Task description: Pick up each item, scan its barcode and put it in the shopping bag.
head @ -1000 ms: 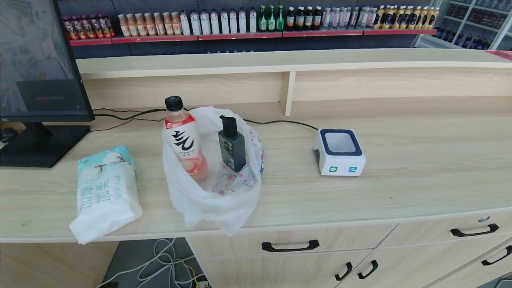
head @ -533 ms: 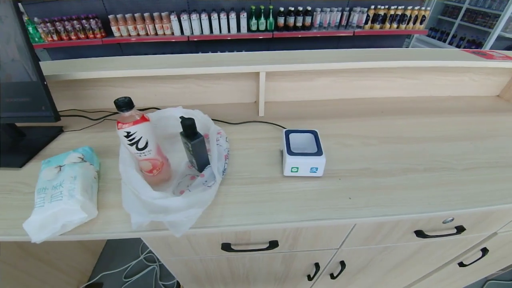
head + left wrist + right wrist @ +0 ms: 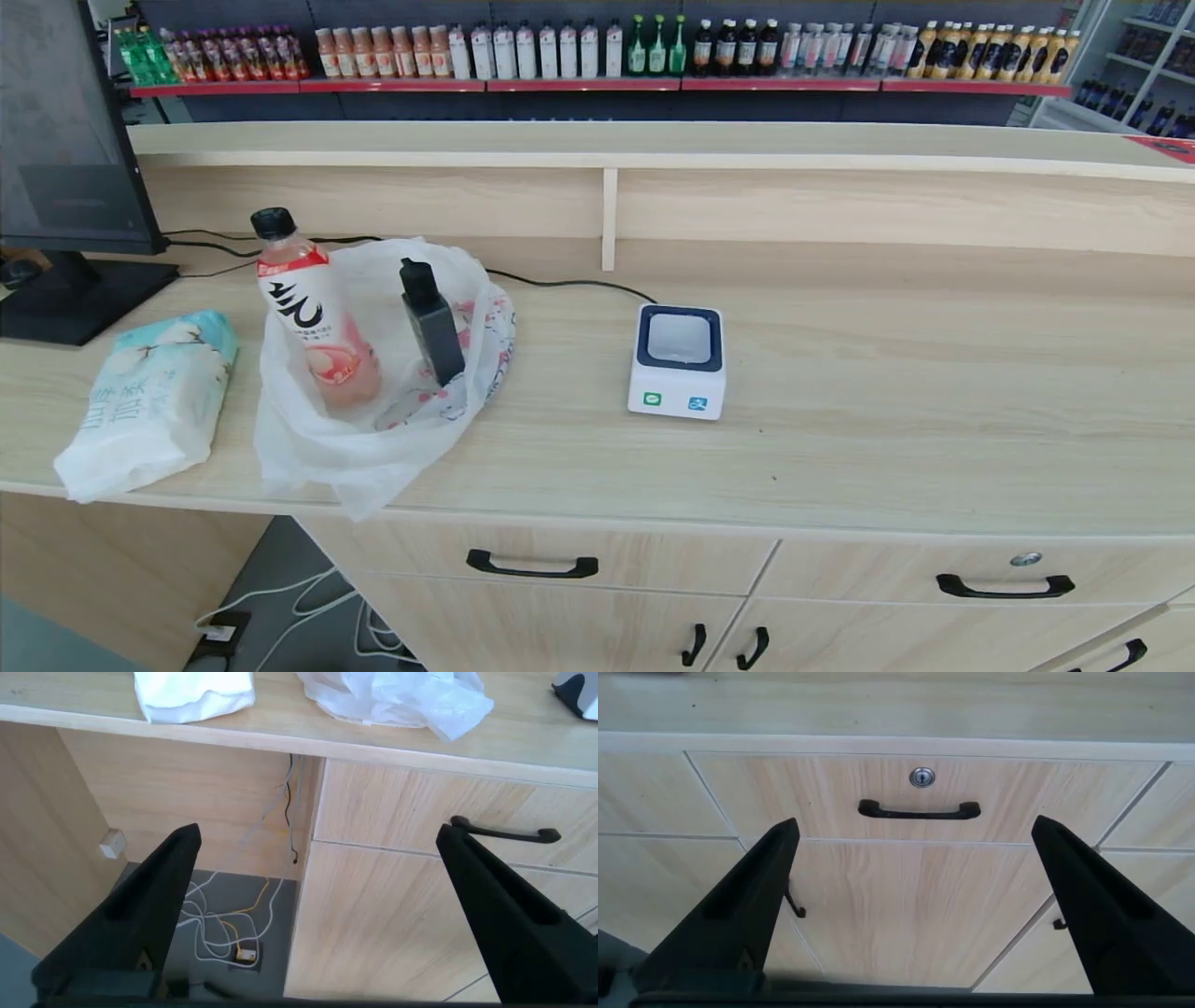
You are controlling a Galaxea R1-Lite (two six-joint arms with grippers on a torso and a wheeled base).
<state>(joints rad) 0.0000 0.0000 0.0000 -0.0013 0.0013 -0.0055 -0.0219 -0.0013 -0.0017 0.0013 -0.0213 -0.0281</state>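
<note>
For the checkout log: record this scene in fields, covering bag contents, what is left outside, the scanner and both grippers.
in shopping bag: drink bottle, dark pump bottle, both upright
outside bag: tissue pack, lying on counter left of it
scanner: on counter right of bag
left gripper: open, below counter edge
right gripper: open, facing a drawer handle

Light wood tabletop (image 3: 934,420), raised ledge (image 3: 653,140) along the back at 12 o'clock. Behind it, red-edged shelf (image 3: 597,86) packed w/ drink bottles, dark wall (image 3: 560,107). Monitor (image 3: 65,131) at 10. Drawers (image 3: 420,551) w/ black handles (image 3: 532,565) at 6. Grey floor (image 3: 271,579), white cables (image 3: 207,917), at 7.
</note>
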